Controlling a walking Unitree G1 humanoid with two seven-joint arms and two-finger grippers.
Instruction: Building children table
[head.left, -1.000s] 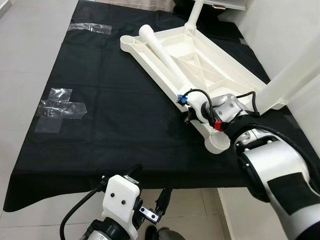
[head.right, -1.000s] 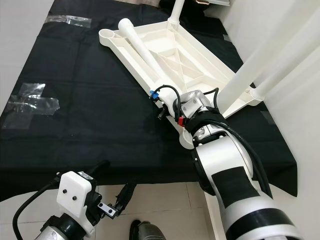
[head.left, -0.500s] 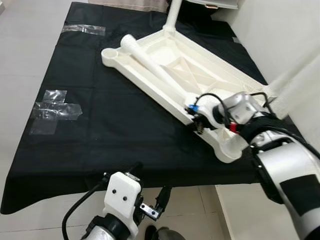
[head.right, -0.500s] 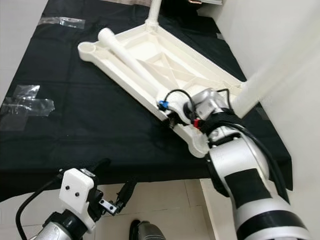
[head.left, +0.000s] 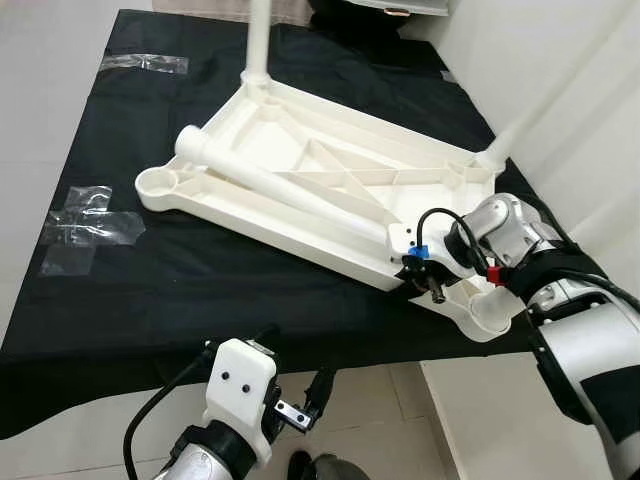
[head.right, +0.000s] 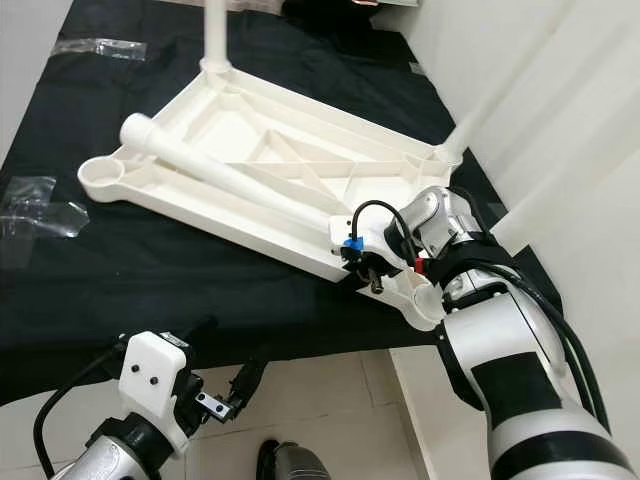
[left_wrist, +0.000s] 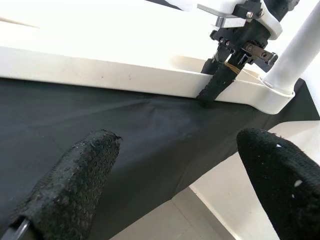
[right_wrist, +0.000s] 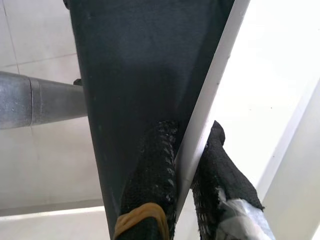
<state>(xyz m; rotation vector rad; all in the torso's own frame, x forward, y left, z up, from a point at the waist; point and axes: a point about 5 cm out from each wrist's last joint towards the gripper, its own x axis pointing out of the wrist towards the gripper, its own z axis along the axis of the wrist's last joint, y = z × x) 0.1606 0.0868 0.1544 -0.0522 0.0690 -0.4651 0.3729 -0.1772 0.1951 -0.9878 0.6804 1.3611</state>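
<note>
Upturned white plastic children's table top (head.left: 330, 190) flat on black cloth mat (head.left: 150, 270), underside up, presumably for leg fitting. Right gripper (head.left: 418, 283) pinched on near rim beside corner socket (head.left: 492, 312) with leg fitted, one finger (right_wrist: 152, 175) outside wall, other inside; probably to steady or swing the top. Left gripper (left_wrist: 180, 165) low past mat edge, fingers wide, holding nothing.

Loose white plastic tube leg (head.left: 270, 183) lying across the ribs. Upright white legs (head.left: 258, 40) at two far corners. Clear tape patches (head.left: 85, 228) on mat. White wall close on right, limiting swing.
</note>
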